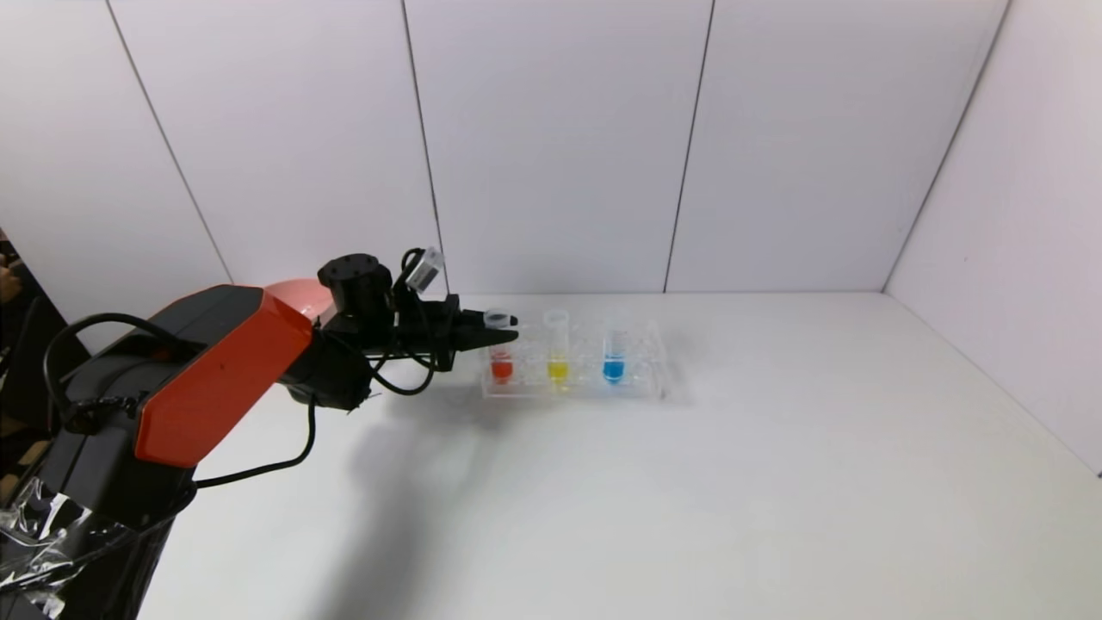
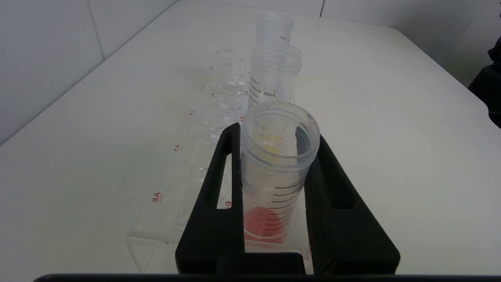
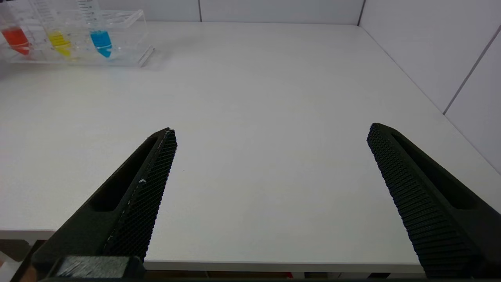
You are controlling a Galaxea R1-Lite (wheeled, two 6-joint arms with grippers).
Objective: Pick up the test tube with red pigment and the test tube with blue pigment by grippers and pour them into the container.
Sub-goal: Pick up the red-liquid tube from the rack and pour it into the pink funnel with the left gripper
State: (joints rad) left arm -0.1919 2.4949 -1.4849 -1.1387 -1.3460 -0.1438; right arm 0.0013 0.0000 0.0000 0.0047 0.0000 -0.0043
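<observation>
We've got the left gripper (image 2: 280, 156) pinching the test tube with red pigment (image 2: 274, 176) near its rim, tube upright in the rack (image 1: 572, 362), blue tube (image 1: 613, 353) four slots beyond, right gripper (image 3: 270, 156) spread over the desk (image 3: 250, 98).

Red-orange liquid in the test tube with red pigment (image 1: 501, 368), yellow in the middle tube (image 1: 558, 370), bright blue in the test tube with blue pigment (image 1: 613, 369), black graduation marks, white table (image 1: 775, 448)
</observation>
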